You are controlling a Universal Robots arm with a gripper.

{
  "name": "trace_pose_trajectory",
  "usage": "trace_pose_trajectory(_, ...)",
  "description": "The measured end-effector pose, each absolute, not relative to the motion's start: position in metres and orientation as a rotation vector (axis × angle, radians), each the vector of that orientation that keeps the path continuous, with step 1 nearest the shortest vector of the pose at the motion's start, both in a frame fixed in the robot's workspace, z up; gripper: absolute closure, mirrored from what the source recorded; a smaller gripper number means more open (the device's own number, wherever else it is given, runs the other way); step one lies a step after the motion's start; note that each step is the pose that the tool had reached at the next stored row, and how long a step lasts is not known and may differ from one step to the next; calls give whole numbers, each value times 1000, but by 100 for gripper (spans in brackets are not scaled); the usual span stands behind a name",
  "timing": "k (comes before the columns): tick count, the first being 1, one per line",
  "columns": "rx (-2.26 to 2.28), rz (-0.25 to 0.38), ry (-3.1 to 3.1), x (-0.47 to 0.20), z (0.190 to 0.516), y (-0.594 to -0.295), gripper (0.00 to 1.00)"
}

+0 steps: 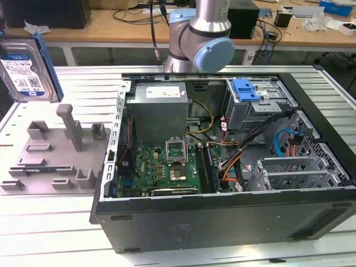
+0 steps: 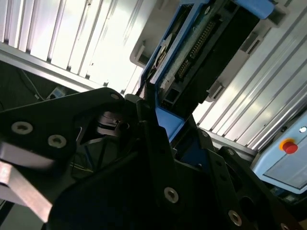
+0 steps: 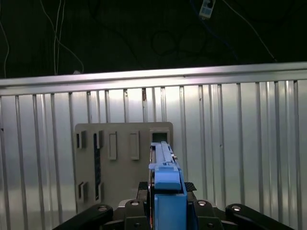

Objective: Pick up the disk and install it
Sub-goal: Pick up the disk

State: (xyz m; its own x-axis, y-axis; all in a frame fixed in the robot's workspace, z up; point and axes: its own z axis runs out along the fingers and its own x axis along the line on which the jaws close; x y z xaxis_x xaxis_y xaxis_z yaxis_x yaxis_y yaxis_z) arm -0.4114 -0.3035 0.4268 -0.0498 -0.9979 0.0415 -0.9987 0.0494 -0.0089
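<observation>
The disk (image 1: 22,72), silver with a white-and-blue label and a blue carrier frame, hangs upright in the air at the exterior view's far left, above the grey fixture plate (image 1: 50,161). In both wrist views my gripper (image 3: 167,203) (image 2: 153,117) is shut on the disk (image 3: 165,165) (image 2: 201,43), its black fingers (image 2: 158,143) pressing on the blue frame from both sides. The first wrist view looks along the disk's edge down onto the fixture plate (image 3: 124,158).
The open computer case (image 1: 222,222) lies to the exterior view's right of the fixture. Inside are a grey power-supply box (image 1: 158,111), a motherboard (image 1: 167,167), cables, and a drive cage with a blue bracket (image 1: 247,90). Everything rests on a ribbed metal table (image 1: 50,233).
</observation>
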Motion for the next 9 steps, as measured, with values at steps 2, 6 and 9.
trace_pose_trajectory(2, 2149, 55, -2258, -411, 432, -303, 63)
trace_pose_trajectory(6, 2149, 55, -2258, -411, 444, -304, 63)
trace_pose_trajectory(9, 2149, 55, -2258, -411, 457, -304, 63)
